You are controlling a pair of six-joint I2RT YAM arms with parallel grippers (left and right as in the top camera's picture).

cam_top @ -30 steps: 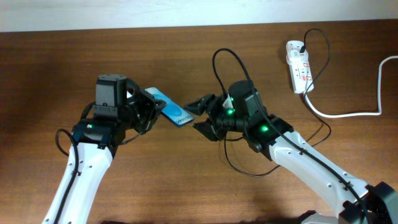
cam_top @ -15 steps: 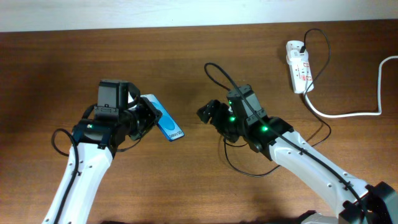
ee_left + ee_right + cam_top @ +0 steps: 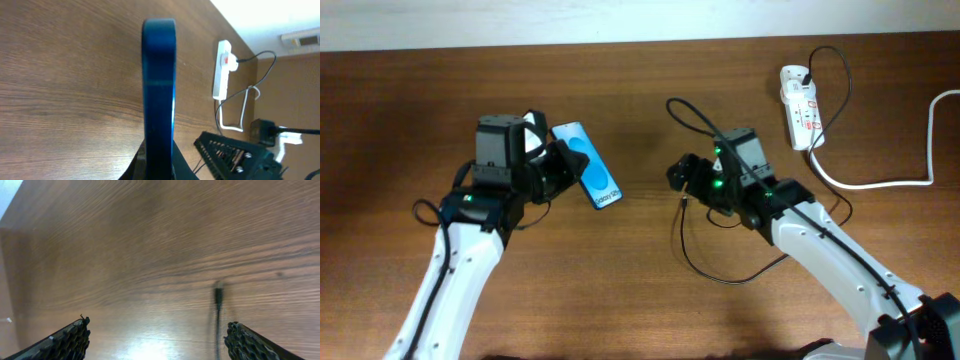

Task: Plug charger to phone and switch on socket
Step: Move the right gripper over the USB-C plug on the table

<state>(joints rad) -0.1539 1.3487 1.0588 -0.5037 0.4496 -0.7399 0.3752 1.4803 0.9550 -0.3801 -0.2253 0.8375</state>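
While the phone (image 3: 595, 185) is clamped by the middle of one long side between the closed fingers of the left gripper (image 3: 563, 163) and held tilted above the table (image 3: 400, 110), the right gripper (image 3: 682, 175) is seen with its fingers spread wide, gripping nothing. The charger (image 3: 679, 238) is looped on the wood below the right arm. Its connector tip (image 3: 218, 296) is seen, blurred, on the table between the open fingers, apart from the phone. The socket (image 3: 800, 118) is placed at the far right edge.
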